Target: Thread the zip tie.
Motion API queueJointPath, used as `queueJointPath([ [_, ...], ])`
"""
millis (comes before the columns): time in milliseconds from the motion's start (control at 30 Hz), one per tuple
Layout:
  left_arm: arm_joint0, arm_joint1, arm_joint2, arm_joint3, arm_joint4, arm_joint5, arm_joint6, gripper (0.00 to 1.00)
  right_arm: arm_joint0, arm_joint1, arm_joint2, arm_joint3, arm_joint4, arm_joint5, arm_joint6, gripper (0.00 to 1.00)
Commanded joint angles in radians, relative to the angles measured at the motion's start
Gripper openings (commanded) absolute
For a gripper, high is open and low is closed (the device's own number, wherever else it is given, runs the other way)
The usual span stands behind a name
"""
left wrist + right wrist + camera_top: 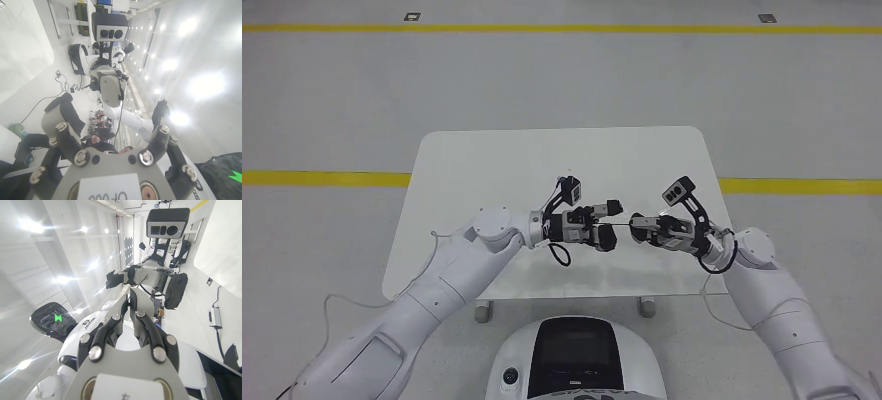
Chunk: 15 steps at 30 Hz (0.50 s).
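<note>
Top view: both arms hang over the front edge of the white rounded-corner table (492, 170), tips facing each other, just apart. Left gripper (612, 222) has its fingers spread wide; left wrist view confirms it, black pads (61, 101) far apart, only the thin zip tie between them. Right gripper (635, 224): in the right wrist view its fingers (136, 298) are pinched nearly together. Thin black plastic zip tie (624, 223) is barely resolvable: a dark strand sticking out of the right gripper toward the left gripper, above the table, not lying on it.
</note>
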Motion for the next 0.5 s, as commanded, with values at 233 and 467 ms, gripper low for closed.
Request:
queueJointPath([
  [233, 0.004, -0.002, -0.004, -0.001, 0.001, 0.007, 0.002, 0.98, -0.001, -0.002, -0.005, -0.004, -0.003, 0.005, 0.021, 0.0],
  [467, 0.003, -0.005, -0.003, 0.002, 0.003, 0.006, -0.002, 0.82, 0.0, -0.003, -0.005, 0.001, -0.003, 0.002, 0.02, 0.0],
])
